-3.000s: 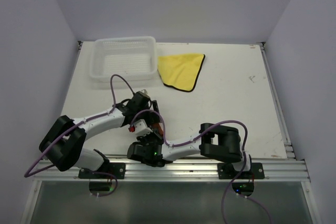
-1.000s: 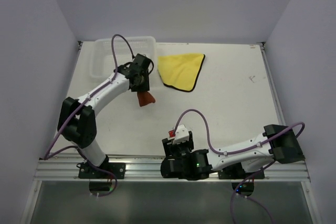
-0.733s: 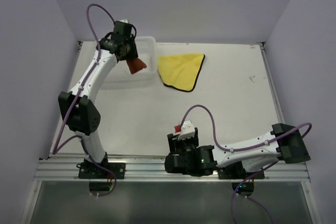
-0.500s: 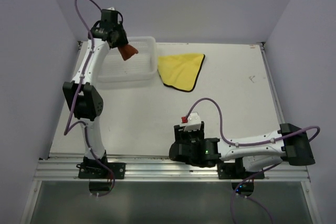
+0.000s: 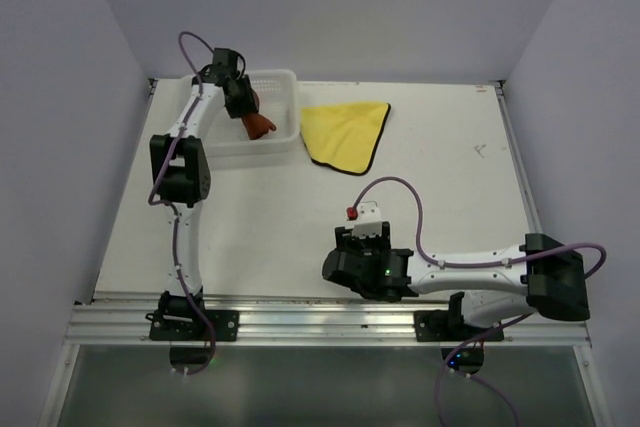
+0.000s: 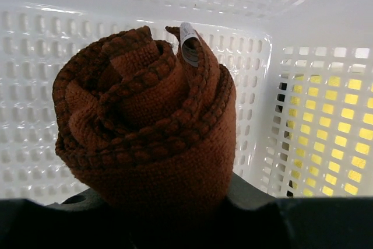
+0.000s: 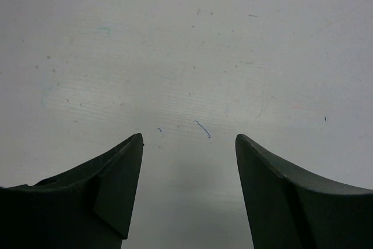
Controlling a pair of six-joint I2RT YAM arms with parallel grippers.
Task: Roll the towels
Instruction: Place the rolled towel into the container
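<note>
While our left gripper reaches into the white mesh basket at the upper left of the overhead view, it is clamped on the rust-brown towel, which is rolled into a tight coil. From the left wrist camera we see the roll filling the middle of the frame with its spiral end facing us. A small white tag sticks up at its top edge, and its lower part is sunk between the dark fingers along the bottom. Behind it stand the basket's perforated walls; whether the roll touches the basket floor we cannot tell. Through the holes at the right of that view we catch the colour of the yellow towel. It lies flat and unrolled on the table, just right of the basket in the upper middle of the overhead view, with a dark hem along its right and lower edges. Our right gripper sits in the lower middle of the overhead view, well apart from both towels. Its jaws are spread wide over tabletop and hold nothing.
</note>
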